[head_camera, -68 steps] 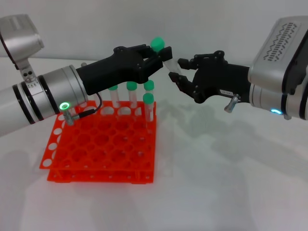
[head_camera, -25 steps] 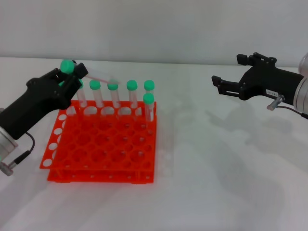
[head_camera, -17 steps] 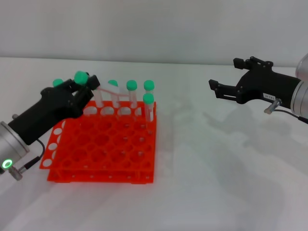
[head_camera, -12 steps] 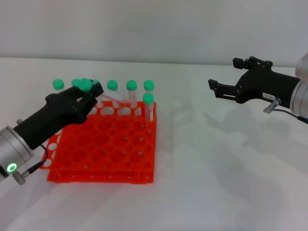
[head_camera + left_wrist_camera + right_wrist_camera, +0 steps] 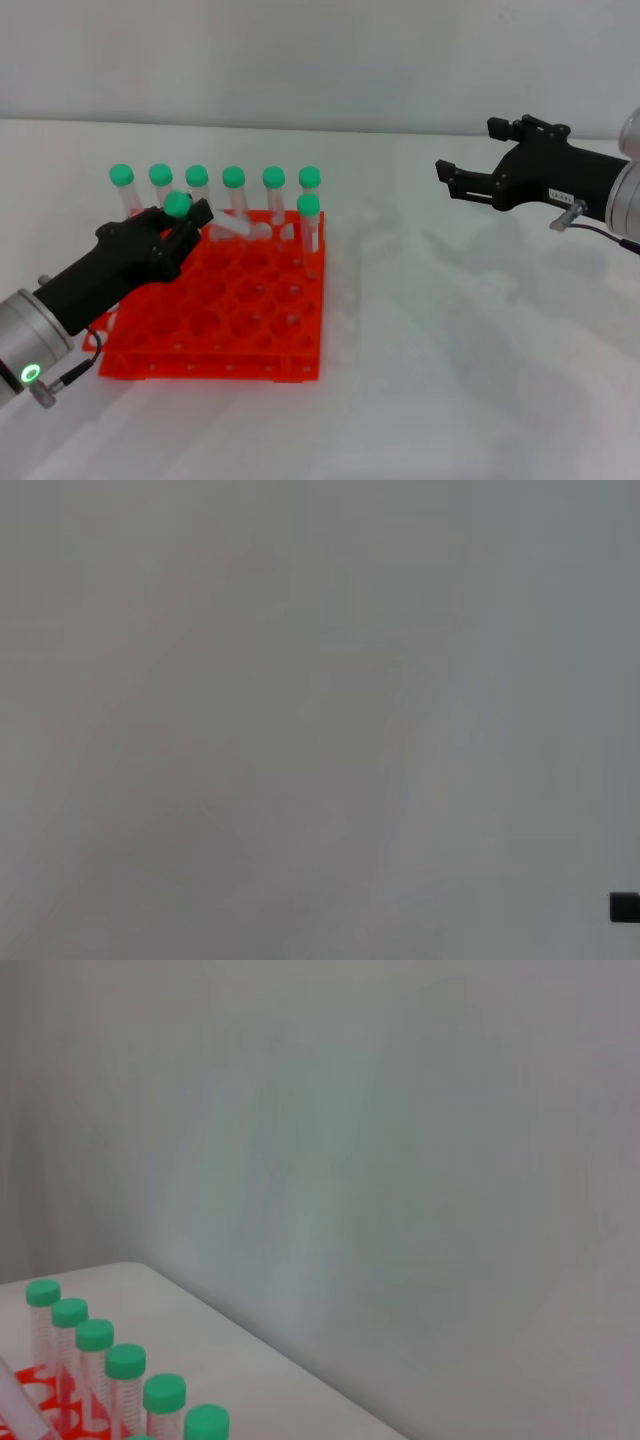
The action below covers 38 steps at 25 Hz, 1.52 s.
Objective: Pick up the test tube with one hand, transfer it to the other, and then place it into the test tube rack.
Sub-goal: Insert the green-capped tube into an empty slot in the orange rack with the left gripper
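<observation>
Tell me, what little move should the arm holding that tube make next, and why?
Probably tip the test tube upright. The left gripper holds it slanted over the test tube rack, its tip not yet in a hole. The right gripper hangs empty, off to the side.

Orange-red rack [image 5: 250,310], green-capped tubes [image 5: 273,192]

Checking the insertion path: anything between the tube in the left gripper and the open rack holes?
Nothing visible blocks it. The left gripper holds the test tube tilted above the test tube rack; the holes below it look empty. The standing tubes line the back row, behind its tip.
</observation>
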Tool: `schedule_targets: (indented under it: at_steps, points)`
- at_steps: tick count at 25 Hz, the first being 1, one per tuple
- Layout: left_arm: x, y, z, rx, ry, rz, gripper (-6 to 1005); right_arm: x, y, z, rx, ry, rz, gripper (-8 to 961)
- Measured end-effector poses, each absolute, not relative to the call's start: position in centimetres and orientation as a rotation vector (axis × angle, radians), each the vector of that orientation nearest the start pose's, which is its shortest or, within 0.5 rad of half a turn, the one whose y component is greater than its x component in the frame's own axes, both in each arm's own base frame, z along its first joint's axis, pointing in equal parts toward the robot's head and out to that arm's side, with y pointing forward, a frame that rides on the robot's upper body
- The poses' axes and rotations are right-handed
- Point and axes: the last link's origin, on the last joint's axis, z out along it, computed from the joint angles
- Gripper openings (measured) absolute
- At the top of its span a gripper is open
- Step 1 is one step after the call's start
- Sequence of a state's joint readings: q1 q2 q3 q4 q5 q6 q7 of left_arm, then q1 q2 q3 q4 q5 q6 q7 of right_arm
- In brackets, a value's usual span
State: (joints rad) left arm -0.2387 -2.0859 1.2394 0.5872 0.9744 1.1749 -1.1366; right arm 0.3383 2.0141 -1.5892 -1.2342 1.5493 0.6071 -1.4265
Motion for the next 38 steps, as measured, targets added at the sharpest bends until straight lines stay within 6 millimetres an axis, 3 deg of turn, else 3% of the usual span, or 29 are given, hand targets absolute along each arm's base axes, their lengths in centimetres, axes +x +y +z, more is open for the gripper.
schedule_targets:
  at_steps: [20,38]
  points:
    - [-29.6,32.1,-1.7,-2.092,-0.823,-1.012,208,17.7,38.6,0.4,-2.299,0.421,0.521,860]
    - [-30.2,31.7,-1.8,-2.073,-0.843,-1.003,207,17.2,38.9,0.5,-2.293,0.406,0.529,859]
